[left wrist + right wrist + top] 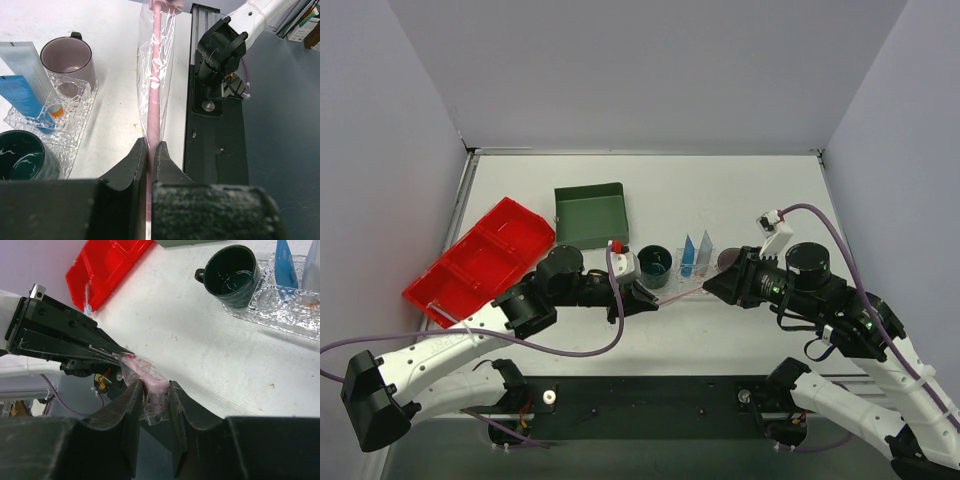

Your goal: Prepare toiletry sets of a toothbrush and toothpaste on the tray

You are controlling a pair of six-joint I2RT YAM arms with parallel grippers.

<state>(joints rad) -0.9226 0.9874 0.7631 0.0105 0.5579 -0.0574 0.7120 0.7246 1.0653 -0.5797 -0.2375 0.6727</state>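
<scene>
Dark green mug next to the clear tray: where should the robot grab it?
Probably the rim of the dark green round mug, from straight above, one finger inside. It stands upright, mouth open, and the clear textured plastic tray is close on one side.

Bright, even light from above falls on the white counter [740,190], leaving only faint, soft shadows. Glare sparkles on the clear tray [80,131] and the crinkled wrapper [166,55]. The left tool [149,150] and right tool [157,390] loom dark and slightly blurred at their views' bottom edges.
</scene>
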